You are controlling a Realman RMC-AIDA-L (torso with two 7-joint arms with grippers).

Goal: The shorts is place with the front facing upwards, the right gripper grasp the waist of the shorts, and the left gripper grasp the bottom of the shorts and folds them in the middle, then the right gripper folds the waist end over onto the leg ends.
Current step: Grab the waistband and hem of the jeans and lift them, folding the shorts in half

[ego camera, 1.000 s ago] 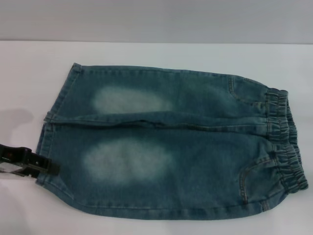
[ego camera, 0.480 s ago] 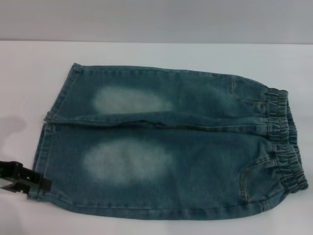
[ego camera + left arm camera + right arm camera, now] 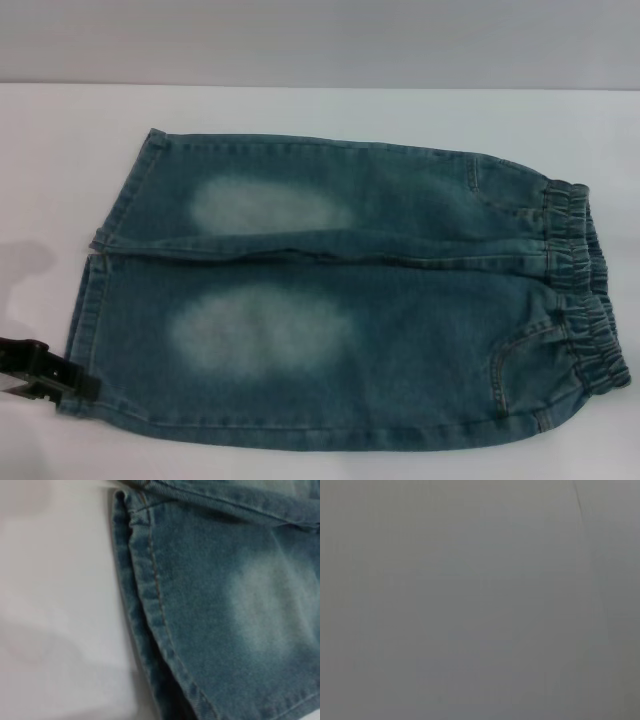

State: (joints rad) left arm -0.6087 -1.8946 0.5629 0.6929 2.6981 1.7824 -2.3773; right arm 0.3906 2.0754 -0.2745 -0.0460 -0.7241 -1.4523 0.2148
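Item 1: denim shorts [image 3: 340,300], flat on the white table [image 3: 300,110], front up, waistband [image 3: 585,290] toward our right, leg hems [image 3: 95,290] toward our left. Item 2: left gripper [image 3: 75,385], at the near leg's hem corner; we cannot tell how its fingers stand. Right gripper: not seen

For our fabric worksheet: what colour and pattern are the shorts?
Blue denim shorts with pale faded patches on each leg; the head view shows them best.
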